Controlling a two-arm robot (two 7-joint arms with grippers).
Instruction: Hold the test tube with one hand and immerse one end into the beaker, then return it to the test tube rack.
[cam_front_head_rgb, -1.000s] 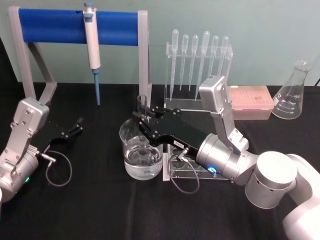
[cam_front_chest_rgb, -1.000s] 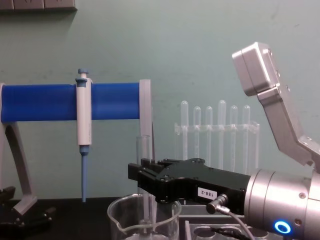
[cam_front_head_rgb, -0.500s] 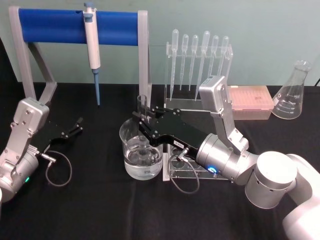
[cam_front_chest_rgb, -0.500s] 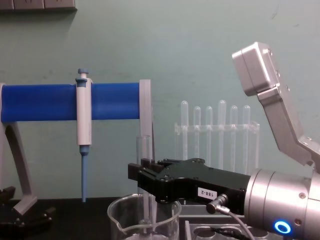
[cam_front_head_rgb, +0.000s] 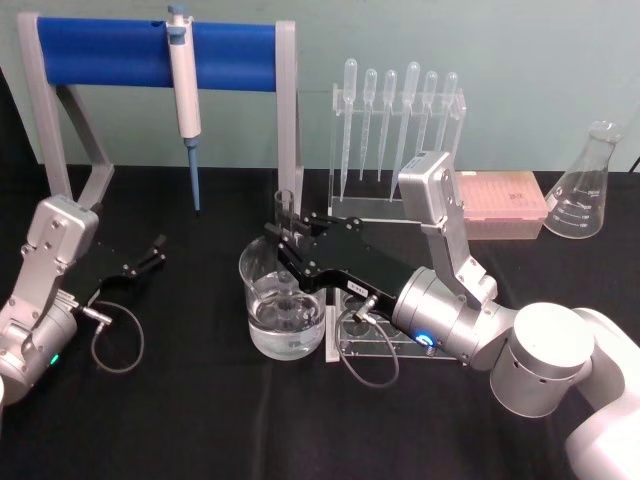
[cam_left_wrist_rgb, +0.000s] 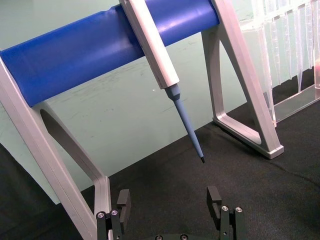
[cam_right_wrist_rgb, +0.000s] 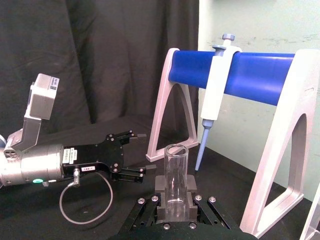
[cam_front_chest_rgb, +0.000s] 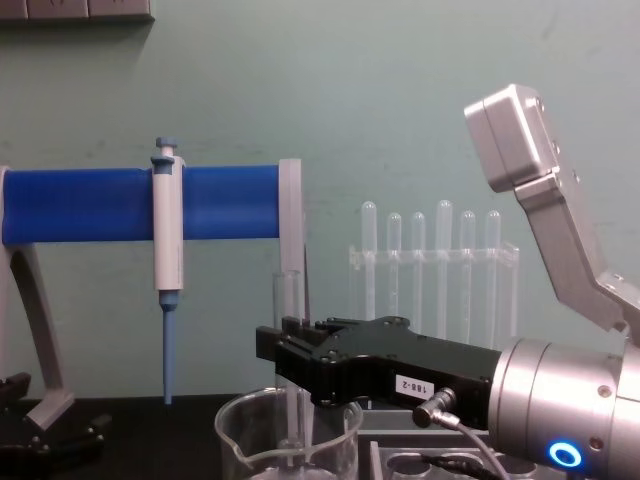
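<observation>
Right gripper (cam_front_head_rgb: 285, 245) is clamped on the test tube (cam_front_head_rgb: 284, 205) at mid-length, upright, so its closed end sits inside the beaker (cam_front_head_rgb: 262, 335) — open rim above. Rack (cam_front_head_rgb: 385, 345) stands just beside for return. Left gripper (cam_front_head_rgb: 150, 252) — parked far left, fingers apart.

The scene is lit evenly from above, soft and bright, and the pale green wall (cam_front_chest_rgb: 400, 100) is washed without hot spots. Almost nothing is given back by the black cloth (cam_front_head_rgb: 180, 400) (shadows are simply swallowed there). A long sheen is laid along the blue bar (cam_left_wrist_rgb: 100, 45). White glints are caught on the rim of the beaker (cam_front_head_rgb: 265, 335) and on the water inside. A pale streak is carried down the test tube (cam_right_wrist_rgb: 174, 165), and the flask (cam_front_head_rgb: 585, 185) is edged with highlights. The silver casing (cam_front_chest_rgb: 520, 130) is rendered bright, and a blue ring light (cam_front_chest_rgb: 564, 455) is seen glowing. In the right wrist view, a dark curtain (cam_right_wrist_rgb: 100, 60) is set hard against the bright wall.
</observation>
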